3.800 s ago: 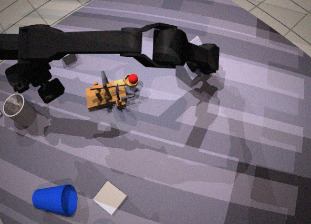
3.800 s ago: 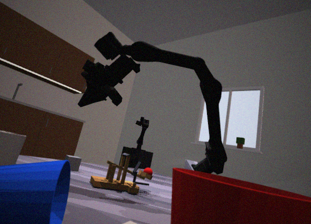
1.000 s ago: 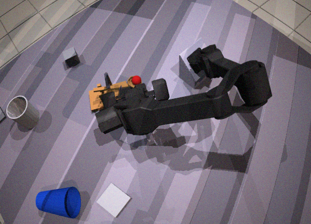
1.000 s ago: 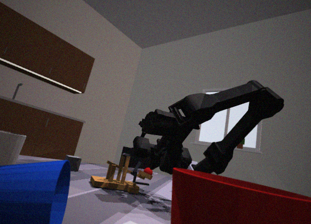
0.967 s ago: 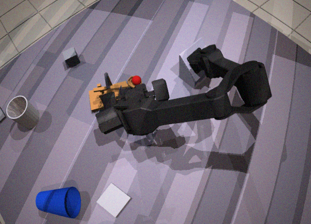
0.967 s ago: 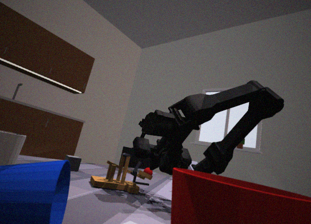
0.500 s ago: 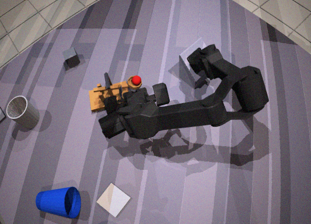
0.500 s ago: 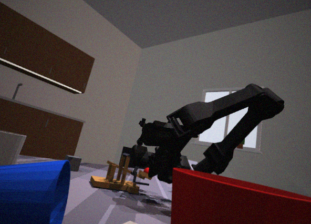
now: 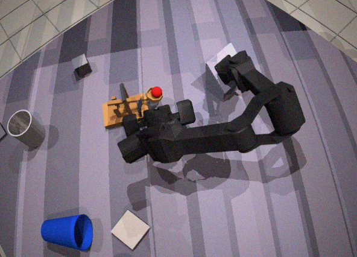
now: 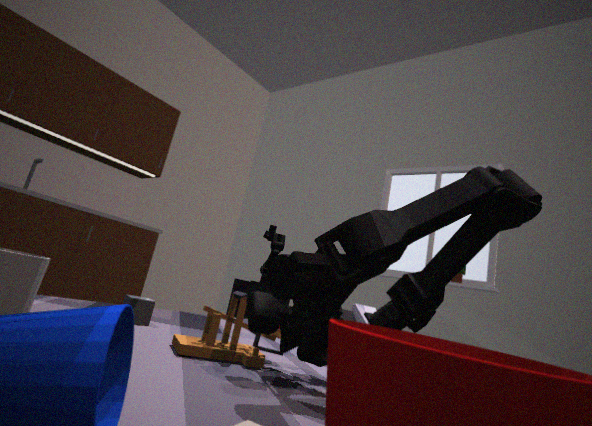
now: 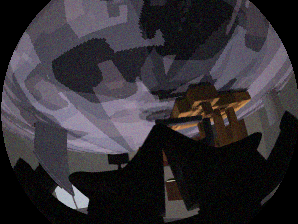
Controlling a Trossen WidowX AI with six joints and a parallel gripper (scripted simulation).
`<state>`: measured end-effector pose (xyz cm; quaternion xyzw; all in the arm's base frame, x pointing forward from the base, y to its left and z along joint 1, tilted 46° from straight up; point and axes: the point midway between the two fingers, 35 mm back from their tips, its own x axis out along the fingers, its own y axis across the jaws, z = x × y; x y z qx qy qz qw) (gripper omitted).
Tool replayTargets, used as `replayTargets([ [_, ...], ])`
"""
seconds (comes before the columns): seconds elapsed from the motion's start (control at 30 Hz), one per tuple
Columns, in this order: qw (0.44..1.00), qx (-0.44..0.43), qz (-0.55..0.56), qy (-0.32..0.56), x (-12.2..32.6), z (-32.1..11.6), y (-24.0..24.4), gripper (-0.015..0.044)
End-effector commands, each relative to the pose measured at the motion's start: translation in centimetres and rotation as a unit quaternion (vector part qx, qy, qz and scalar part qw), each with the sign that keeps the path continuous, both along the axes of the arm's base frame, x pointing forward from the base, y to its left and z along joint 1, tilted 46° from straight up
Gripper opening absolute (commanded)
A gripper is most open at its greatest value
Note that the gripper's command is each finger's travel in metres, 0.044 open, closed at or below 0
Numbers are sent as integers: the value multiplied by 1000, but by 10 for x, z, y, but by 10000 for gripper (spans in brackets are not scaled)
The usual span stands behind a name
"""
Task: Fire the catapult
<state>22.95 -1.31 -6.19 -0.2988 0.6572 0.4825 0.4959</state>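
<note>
The red ball [image 9: 156, 92] sits in the round cup at the right end of the orange catapult [image 9: 110, 116] [image 10: 220, 350] [image 11: 237, 104] in the top view; it is hidden in the other views. The catapult's opposite end faces left, roughly toward the side where the mug stands. The mug [image 9: 37, 134], greyish with a white rim, stands upright at the far left of the top view. My gripper [image 11: 158, 129] is shut and empty, low beside the catapult's near right side. Its body hides part of the catapult, and whether the fingertips touch it cannot be told.
A blue cup [image 9: 58, 230] [image 10: 55, 357] lies on its side at the front left. A pale square tile [image 9: 130, 229] lies near it. A small grey block [image 9: 82, 64] [image 10: 141, 309] is behind the catapult. A white panel [image 9: 223, 55] stands near the arm's base. A red object [image 10: 450, 382] fills the exterior view's lower right.
</note>
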Motion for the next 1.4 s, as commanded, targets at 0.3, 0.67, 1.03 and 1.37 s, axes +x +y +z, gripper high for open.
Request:
replayTargets([
  [0.3,1000,1,1,0,19,36,-8,0],
  [0.67,1000,0,-13,-11,33,96,-35,79],
  [1.03,986,11,-160,-45,76,84,-57,368],
  [1.37,953,28,-293,-74,113,73,-89,440],
])
